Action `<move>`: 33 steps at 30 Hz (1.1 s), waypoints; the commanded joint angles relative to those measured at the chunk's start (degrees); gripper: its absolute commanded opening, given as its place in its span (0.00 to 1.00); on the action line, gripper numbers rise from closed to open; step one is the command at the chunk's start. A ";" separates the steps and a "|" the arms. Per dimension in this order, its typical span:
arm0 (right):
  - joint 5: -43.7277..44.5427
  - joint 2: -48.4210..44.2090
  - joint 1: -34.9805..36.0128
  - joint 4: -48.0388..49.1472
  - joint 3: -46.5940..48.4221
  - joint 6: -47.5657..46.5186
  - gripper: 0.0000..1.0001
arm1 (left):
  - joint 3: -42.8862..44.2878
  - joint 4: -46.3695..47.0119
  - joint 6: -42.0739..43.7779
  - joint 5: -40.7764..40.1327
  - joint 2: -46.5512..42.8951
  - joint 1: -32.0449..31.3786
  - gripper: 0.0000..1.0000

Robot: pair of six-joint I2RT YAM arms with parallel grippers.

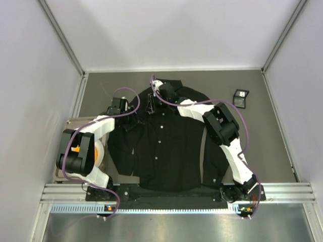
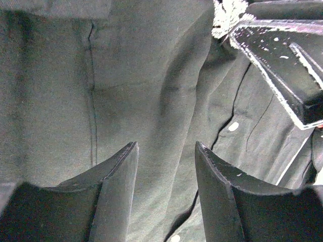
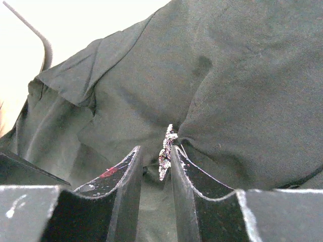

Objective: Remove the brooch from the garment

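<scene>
The black garment [image 1: 166, 146] lies flat, collar toward the far side. My right gripper [image 1: 150, 105] is at its collar area. In the right wrist view the jaws [image 3: 155, 148] stand narrowly apart around the brooch [image 3: 165, 151], a small white jagged ornament on edge. It rests against the right finger with a gap to the left finger, and the fabric [image 3: 237, 91] bunches up around it. My left gripper [image 1: 130, 121] is open and empty over the shirt's left shoulder [image 2: 151, 91]. The left wrist view also shows the brooch [image 2: 223, 17] at the right gripper's finger [image 2: 282, 65].
A small black square box [image 1: 241, 98] lies on the table at the far right. A beige tray [image 1: 70, 122] with a white roll [image 1: 100, 149] sits at the left under my left arm. White buttons [image 2: 233, 126] run down the shirt front. Walls enclose the table.
</scene>
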 commanded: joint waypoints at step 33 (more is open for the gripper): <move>-7.82 8.53 -1.01 7.48 11.09 10.01 0.04 | -5.90 0.74 -2.50 -6.56 2.44 -0.05 0.43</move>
